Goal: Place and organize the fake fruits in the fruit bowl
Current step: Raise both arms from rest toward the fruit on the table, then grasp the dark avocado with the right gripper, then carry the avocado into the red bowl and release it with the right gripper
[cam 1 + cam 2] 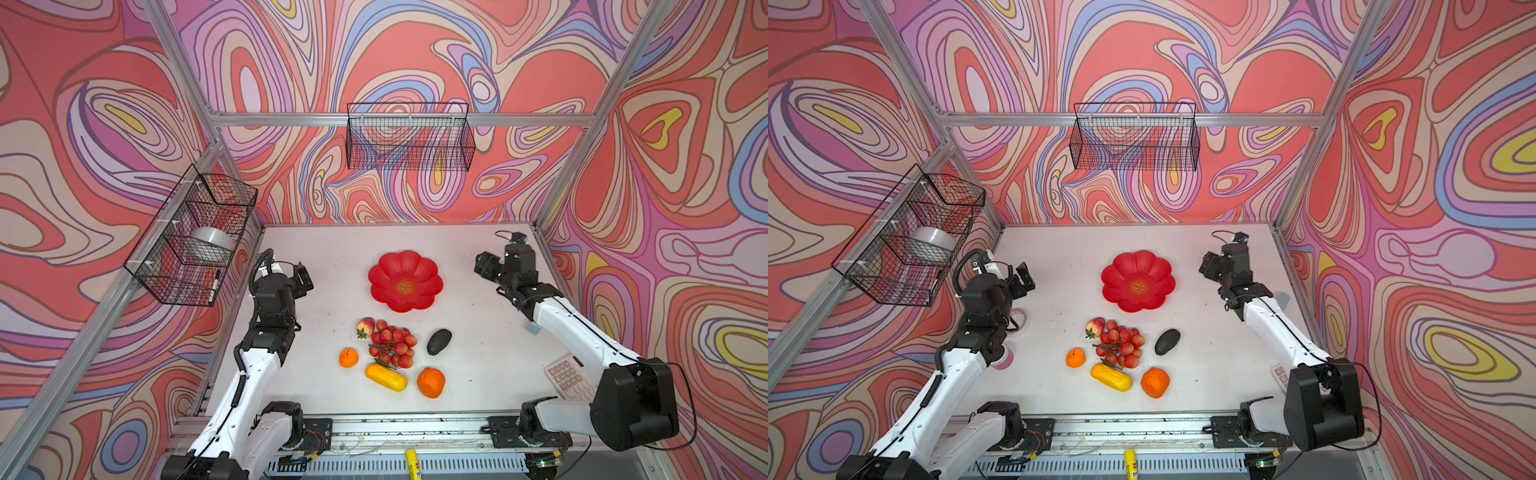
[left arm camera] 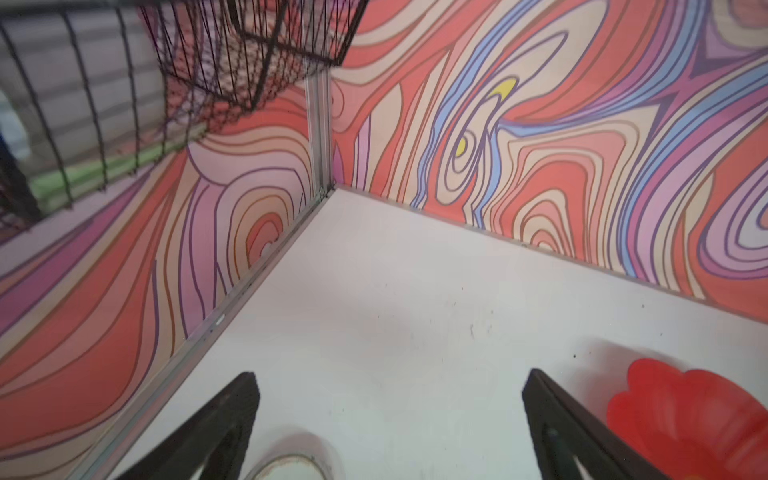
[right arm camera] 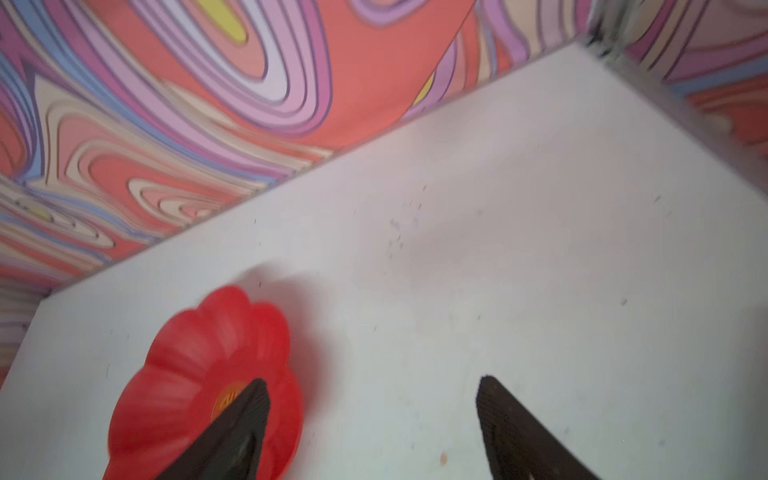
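Fruit bowl (image 1: 405,281): one, glossy red, petal-scalloped rim, gold emblem at centre; sits mid-table with nothing in it.

Fake fruits, six pieces, all on the white table (image 1: 478,365) nearer the arm bases than the bowl:
- avocado (image 1: 439,341), one, dark, bumpy
- orange fruits, two: small (image 1: 348,358), larger (image 1: 431,382)
- strawberry (image 1: 365,327), one, touching the berries
- yellow oblong fruit (image 1: 386,377), one
- red berry bunch (image 1: 392,343), one, brown stem

Wire baskets, two, black: side basket (image 1: 195,237) holds a roll of clear tape (image 1: 211,243); back-wall basket (image 1: 409,137) shows no contents.

Left gripper (image 2: 388,419): jaws spread wide, holding nothing.
Right gripper (image 3: 372,415): jaws apart, holding nothing, beside the bowl.
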Available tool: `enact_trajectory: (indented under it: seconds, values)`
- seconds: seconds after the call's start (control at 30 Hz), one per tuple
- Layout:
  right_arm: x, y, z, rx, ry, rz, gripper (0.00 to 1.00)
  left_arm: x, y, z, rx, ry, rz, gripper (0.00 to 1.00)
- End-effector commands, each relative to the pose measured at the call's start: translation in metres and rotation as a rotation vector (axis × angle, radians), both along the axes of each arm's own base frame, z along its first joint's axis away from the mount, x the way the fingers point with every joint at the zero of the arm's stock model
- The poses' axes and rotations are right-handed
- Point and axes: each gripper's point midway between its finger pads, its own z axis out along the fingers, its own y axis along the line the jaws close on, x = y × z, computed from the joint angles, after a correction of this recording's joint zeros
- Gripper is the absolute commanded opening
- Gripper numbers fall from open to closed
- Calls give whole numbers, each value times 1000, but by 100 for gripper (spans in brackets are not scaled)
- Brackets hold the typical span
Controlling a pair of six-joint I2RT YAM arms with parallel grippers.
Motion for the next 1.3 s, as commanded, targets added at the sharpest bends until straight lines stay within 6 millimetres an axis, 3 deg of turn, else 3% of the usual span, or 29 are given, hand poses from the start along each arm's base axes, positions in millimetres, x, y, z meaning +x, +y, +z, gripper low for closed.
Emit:
enact_trajectory:
  seconds: [0.0, 0.13, 0.3, 0.67, 0.77, 0.83, 1.0, 1.17, 1.27]
  values:
    - [-74, 36, -69, 27, 349, -14, 81, -7, 0, -22, -44, 82, 10, 100]
    - [-119, 78, -117, 38, 480, 8, 80, -6, 0, -21, -45, 89, 12, 100]
    - [-148, 111, -136, -7, 527, 23, 82, -8, -1, -16, -51, 67, 7, 100]
    - [-137, 122, -158, -53, 519, -43, 82, -8, -4, -14, -61, 47, -7, 100]
    - [-131, 128, -159, -40, 504, -34, 76, -8, -3, -15, -61, 50, -4, 100]
    - [-131, 126, -158, -50, 497, -45, 65, -8, -3, -16, -60, 51, -3, 100]
    - [-128, 108, -131, -90, 413, -63, 42, -7, -4, -17, -61, 55, -8, 100]
    - [-113, 90, -75, -218, 270, -24, 36, -6, -8, -17, -76, 55, -25, 100]
    - [-89, 109, -39, -250, 180, 72, 36, -5, -8, -18, -80, 63, -25, 100]
